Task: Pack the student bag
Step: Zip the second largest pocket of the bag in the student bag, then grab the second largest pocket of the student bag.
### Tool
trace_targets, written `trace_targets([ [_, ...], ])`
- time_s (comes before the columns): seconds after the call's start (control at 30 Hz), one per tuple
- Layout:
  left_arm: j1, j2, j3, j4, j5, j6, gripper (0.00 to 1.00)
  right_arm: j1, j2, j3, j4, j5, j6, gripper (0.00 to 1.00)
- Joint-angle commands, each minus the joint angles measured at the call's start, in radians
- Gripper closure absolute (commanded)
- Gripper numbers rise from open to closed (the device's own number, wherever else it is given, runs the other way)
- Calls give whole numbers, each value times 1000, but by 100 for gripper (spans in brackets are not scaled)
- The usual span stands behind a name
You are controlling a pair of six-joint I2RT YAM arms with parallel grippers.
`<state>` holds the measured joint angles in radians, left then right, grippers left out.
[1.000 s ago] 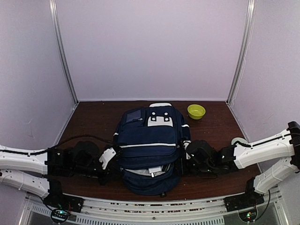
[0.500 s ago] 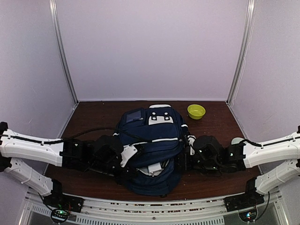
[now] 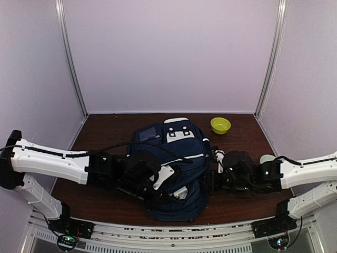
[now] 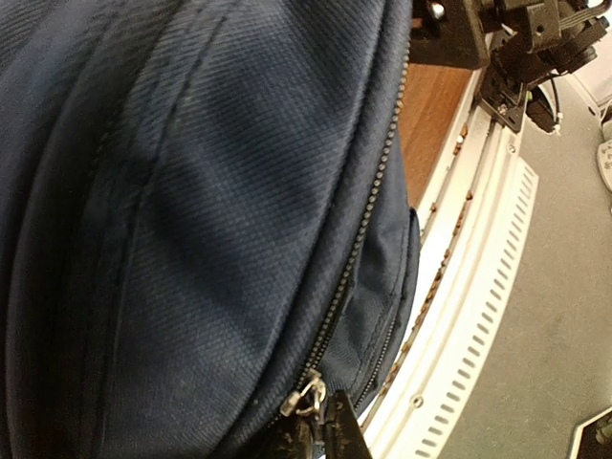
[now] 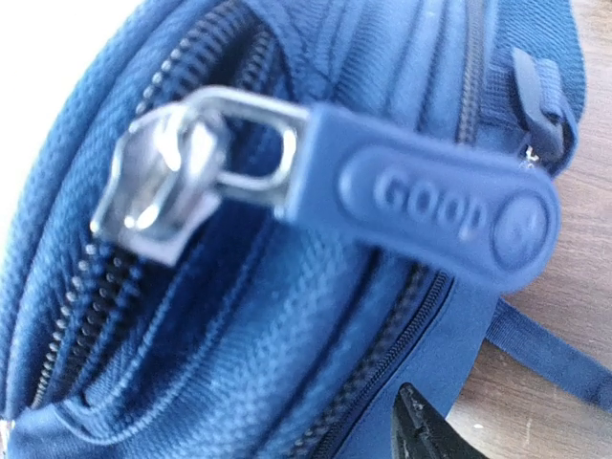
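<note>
Zipping stage likely: left hand clamped on zip pull at bag near edge. Right hand against bag side, grip unclear. Next: run pull along track, bag braced.

Left wrist view: left gripper cut off at lower edge; we see only tips, pressed together under zip slider.
Right gripper: tips hidden against student bag in top view; own wrist view shows one dark fingertip only; we cannot judge spread.
Pull tab lettering blurred.
White item in bag mouth too small to identify.
</note>
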<state>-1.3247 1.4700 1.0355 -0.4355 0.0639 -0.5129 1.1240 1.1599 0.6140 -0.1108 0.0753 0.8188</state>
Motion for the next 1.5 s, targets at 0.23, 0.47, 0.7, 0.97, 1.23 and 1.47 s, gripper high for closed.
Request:
trace_targets([
  [0.23,-49,101,139,163,72,-52,100,20,-138,-14,-71,41,-15,46],
  [0.47,-49,71,92,89,49,-91,100,19,-315,-73,-249,82,-3,45],
  [0.7,-51,116,87,149,141,-114,83,51,-449,-103,-284,41,118,45],
  [0.97,-51,45,36,220,234,-134,65,252,-356,-30,-237,133,217,45],
  [1.23,-51,-161,-15,11,27,-106,60,425,-101,114,-184,271,212,45],
  [1.47,-48,-228,6,-249,-300,-117,49,473,134,266,-192,336,145,45],
])
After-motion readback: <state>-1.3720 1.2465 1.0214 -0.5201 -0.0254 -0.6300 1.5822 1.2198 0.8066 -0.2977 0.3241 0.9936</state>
